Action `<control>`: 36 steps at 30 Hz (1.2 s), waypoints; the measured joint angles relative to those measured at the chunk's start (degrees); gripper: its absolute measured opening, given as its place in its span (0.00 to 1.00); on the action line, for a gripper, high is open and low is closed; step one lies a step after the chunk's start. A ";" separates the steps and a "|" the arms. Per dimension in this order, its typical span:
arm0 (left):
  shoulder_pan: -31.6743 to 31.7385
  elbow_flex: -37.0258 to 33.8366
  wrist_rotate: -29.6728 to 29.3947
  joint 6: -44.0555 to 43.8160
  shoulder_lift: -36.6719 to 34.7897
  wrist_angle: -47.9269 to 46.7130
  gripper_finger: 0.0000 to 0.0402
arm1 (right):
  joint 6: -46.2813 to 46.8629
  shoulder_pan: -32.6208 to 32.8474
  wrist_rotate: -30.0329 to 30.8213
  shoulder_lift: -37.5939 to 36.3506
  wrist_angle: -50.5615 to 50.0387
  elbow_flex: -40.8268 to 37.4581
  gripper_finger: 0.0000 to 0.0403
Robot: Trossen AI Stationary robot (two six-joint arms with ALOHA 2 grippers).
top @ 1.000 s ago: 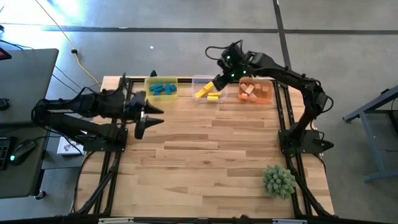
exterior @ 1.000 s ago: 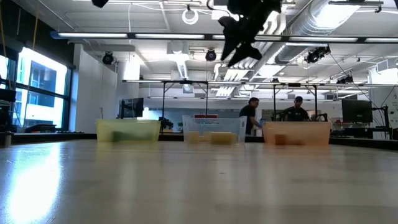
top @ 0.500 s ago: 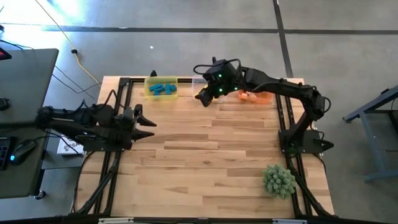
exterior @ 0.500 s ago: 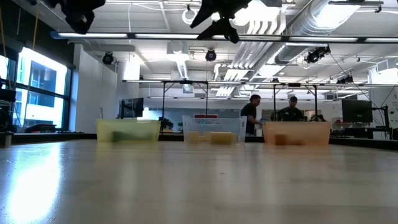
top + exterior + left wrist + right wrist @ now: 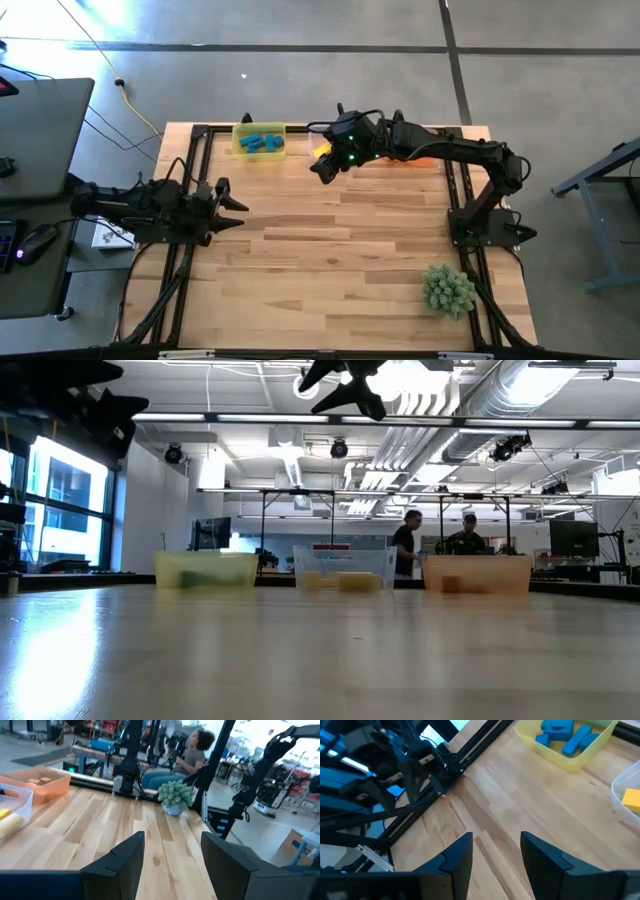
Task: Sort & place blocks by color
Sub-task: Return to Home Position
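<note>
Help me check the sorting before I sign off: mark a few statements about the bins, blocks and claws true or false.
1. The translucent yellow bin holds blue painted wooden blocks. True.
2. The right claw is shut on a yellow block. False: it is open and holds nothing, raised above the light wooden table.
3. The spiky green plant ball sits inside the orange bin. False: it stands on the table, at the near corner by the right arm's base.
4. The left claw is open and holds nothing. True.
</note>
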 joint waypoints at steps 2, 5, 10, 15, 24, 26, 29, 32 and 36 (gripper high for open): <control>0.00 -2.55 0.00 -0.57 -1.69 2.45 0.46 | 0.49 0.18 -0.33 0.00 0.00 0.00 0.38; 0.00 -5.18 0.00 -1.15 -3.88 3.58 0.46 | 0.98 0.53 -0.52 0.00 0.00 0.00 0.38; 0.00 -8.65 -0.67 -2.76 -6.71 3.78 0.46 | -1.69 0.80 -0.63 -1.23 0.30 0.00 0.38; 0.03 -9.97 -1.64 -3.06 -6.95 4.65 0.46 | -5.95 0.77 -0.67 -4.67 0.23 0.00 0.38; 0.24 -9.92 -2.82 -2.33 -6.81 4.08 0.46 | -18.52 1.76 7.36 -15.86 -4.56 -0.17 0.38; 0.24 -9.92 -2.80 -2.11 -6.81 4.04 0.46 | -20.44 2.76 11.56 -19.28 -6.56 -2.13 0.38; 0.24 -9.92 -2.81 -2.16 -6.81 4.02 0.46 | -20.96 4.40 17.65 -25.80 -5.88 -9.20 0.38; 0.24 -9.92 -2.82 -2.14 -6.81 4.01 0.46 | -20.10 5.29 19.69 -33.96 0.24 -19.70 0.38; 0.24 -9.92 -2.80 -2.16 -6.80 4.02 0.46 | -19.65 5.36 17.58 -45.27 12.26 -34.26 0.38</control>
